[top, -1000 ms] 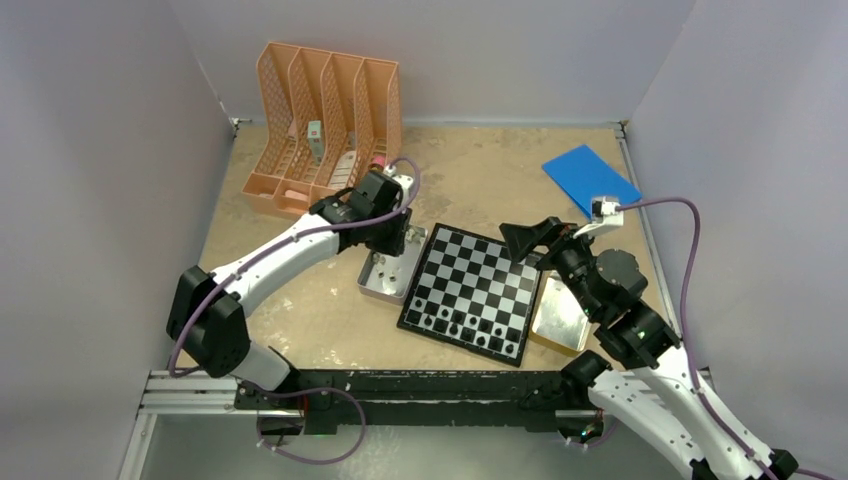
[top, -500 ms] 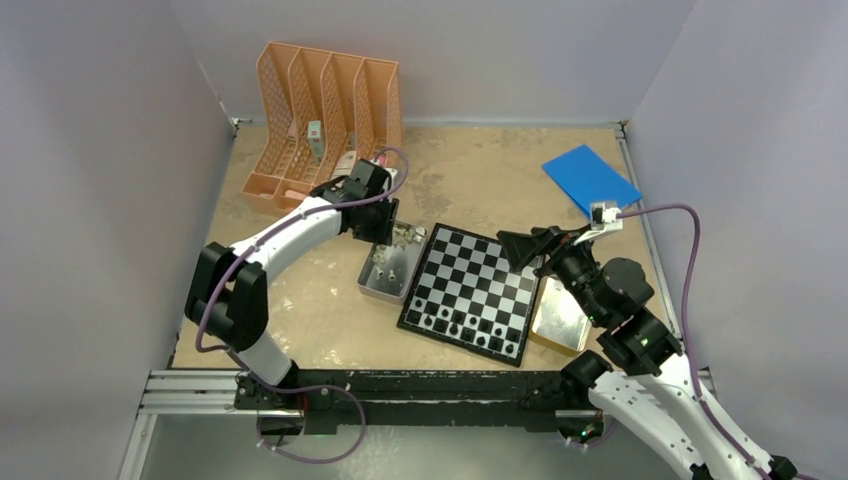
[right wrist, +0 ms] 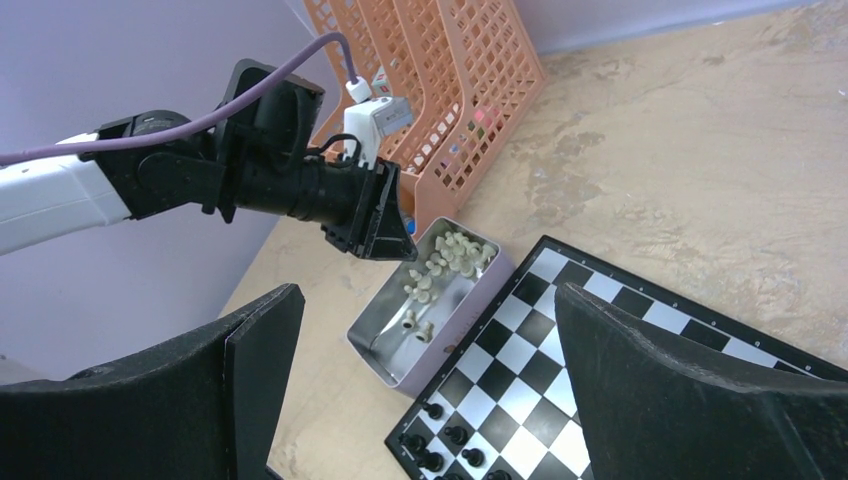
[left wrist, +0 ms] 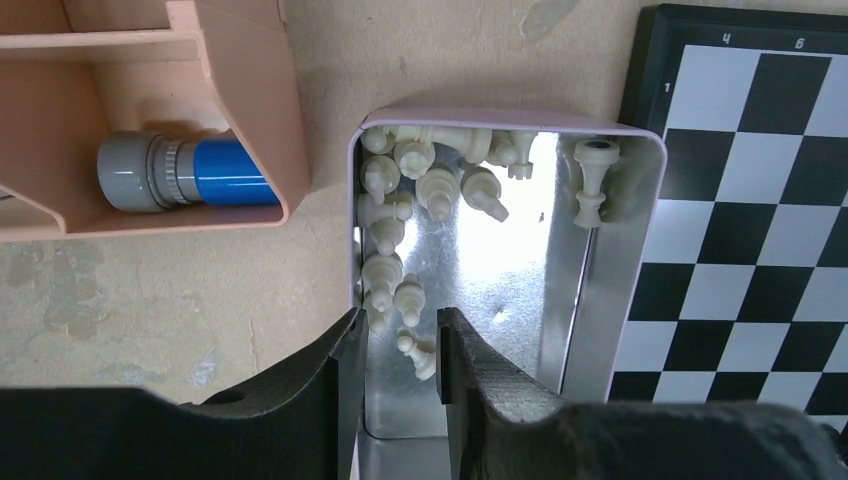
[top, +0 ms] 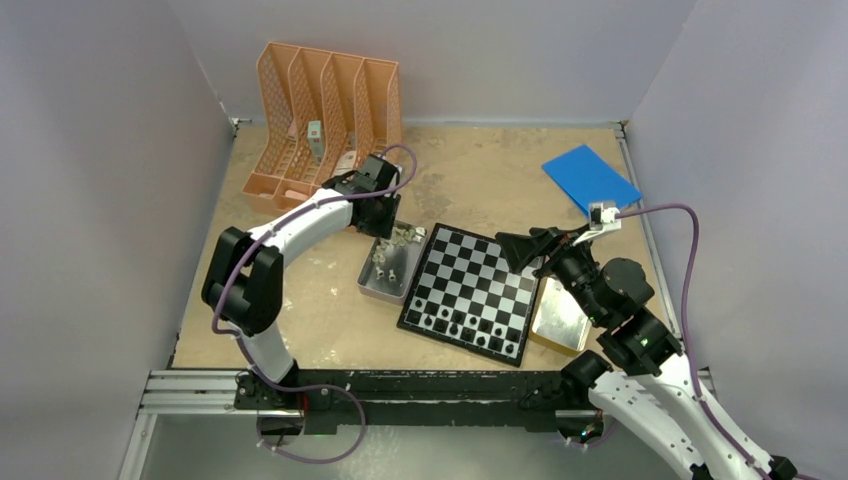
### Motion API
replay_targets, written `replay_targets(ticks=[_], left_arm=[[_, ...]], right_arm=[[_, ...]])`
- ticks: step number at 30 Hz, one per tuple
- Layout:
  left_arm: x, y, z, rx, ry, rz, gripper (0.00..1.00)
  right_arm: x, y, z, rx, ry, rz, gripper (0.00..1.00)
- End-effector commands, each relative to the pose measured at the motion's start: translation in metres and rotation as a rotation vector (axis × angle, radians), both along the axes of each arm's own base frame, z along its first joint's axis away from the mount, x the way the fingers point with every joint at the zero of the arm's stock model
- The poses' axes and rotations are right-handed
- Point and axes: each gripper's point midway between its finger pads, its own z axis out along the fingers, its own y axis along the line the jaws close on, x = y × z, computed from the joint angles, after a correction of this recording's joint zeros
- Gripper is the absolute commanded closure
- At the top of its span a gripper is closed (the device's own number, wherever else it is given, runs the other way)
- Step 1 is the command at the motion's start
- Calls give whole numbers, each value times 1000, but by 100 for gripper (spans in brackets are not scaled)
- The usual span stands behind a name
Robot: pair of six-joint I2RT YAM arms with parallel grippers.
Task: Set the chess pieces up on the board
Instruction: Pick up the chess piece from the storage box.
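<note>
The board lies mid-table with a row of black chess pieces along its near edge. Several white chess pieces lie heaped in an open metal tin against the board's left side. My left gripper hovers over the tin's far end, jaws a narrow gap apart; one fallen white pawn lies on the tin floor below the gap, not clamped. My right gripper hangs wide open above the board's far right corner, holding nothing.
An orange file rack stands back left, with a blue and grey cylinder in one slot. A second tin sits by the board's right edge. A blue sheet lies back right. Walls enclose the table.
My left arm has drawn back toward the rack, carrying its gripper from over the tin's middle to its far end. The right gripper hardly moved.
</note>
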Motion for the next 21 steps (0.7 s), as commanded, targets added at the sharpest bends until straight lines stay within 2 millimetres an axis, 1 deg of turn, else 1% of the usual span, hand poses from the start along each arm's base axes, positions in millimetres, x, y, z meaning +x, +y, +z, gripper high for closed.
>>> replay_targets(ticks=[1, 11, 16, 21], left_arm=[[14, 1, 11, 14, -46, 3, 69], [9, 6, -1, 48, -17, 3, 71], [2, 7, -3, 93, -6, 15, 72], [2, 6, -9, 120, 2, 9, 72]], right_arm=[[-1, 0, 17, 18, -64, 10, 2], [1, 2, 14, 12, -60, 9, 2], [2, 2, 11, 7, -52, 10, 2], [2, 2, 13, 8, -56, 10, 2]])
